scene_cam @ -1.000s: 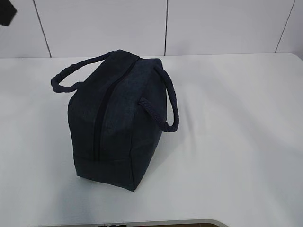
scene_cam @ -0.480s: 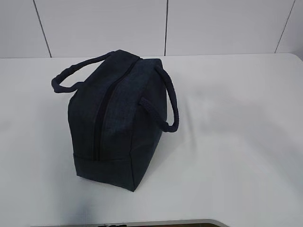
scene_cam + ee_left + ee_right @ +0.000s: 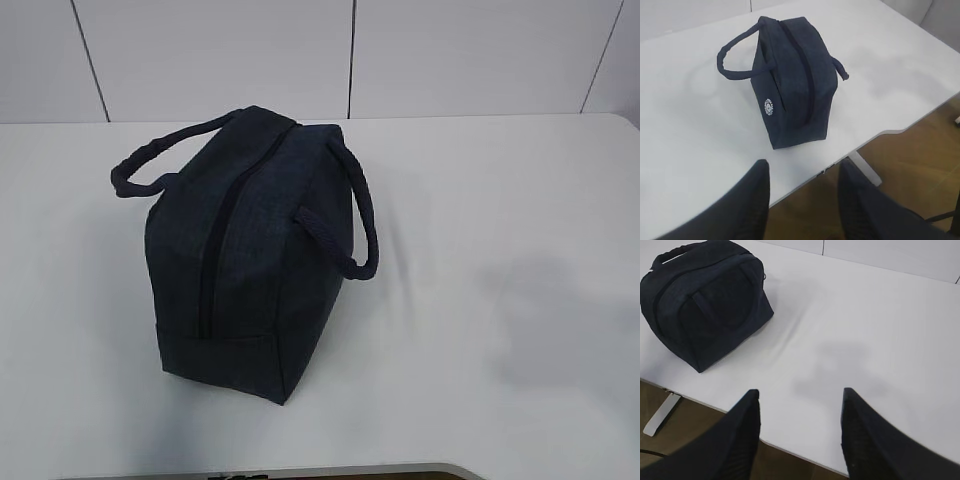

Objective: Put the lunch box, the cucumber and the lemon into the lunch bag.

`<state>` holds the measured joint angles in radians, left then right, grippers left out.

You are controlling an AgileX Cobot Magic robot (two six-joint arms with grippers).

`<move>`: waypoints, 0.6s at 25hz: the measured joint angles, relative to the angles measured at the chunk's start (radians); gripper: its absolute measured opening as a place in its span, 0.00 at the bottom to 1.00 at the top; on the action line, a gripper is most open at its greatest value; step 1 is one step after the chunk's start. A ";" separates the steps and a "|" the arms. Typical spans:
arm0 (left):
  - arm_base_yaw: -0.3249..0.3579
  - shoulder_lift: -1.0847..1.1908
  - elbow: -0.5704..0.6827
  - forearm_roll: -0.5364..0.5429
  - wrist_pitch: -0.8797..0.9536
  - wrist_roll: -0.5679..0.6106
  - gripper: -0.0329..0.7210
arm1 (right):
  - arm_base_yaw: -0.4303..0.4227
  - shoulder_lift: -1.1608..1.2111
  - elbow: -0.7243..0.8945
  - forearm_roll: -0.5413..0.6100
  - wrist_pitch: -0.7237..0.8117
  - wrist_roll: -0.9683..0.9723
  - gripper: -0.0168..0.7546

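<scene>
The bag (image 3: 245,250) stands upright on the white table (image 3: 480,220), left of the table's middle in the exterior view, its top zip (image 3: 215,250) drawn closed along the full ridge. One handle (image 3: 150,165) droops to the left side, the other handle (image 3: 350,225) hangs down the right flank. The fabric is dark navy throughout; a small round white logo (image 3: 769,106) shows on one long side in the left wrist view.

Lunch box, cucumber and lemon appear in no view.

Neither arm shows in the exterior view. Left gripper (image 3: 802,200): released, its two dark fingers (image 3: 752,200) spread wide, poised near the table's front edge, with the bag well apart beyond them. Right gripper (image 3: 797,435): likewise released, fingers (image 3: 742,435) parted over the table's front edge, nothing between them; the bag lies well apart to the upper left of that view. A soft grey shadow (image 3: 560,320) falls on the table to the right of the bag.
</scene>
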<state>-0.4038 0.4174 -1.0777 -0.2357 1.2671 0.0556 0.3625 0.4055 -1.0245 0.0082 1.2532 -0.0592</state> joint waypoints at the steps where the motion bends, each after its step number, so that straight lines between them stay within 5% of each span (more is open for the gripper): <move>1: 0.000 -0.030 0.015 0.000 0.000 0.000 0.45 | 0.000 -0.016 0.025 0.000 0.000 0.000 0.53; 15: 0.000 -0.350 0.334 0.048 0.005 0.000 0.40 | 0.000 -0.327 0.408 0.004 -0.060 -0.062 0.53</move>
<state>-0.4038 0.0674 -0.7438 -0.1881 1.2716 0.0556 0.3625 0.0783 -0.6163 0.0118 1.1930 -0.1208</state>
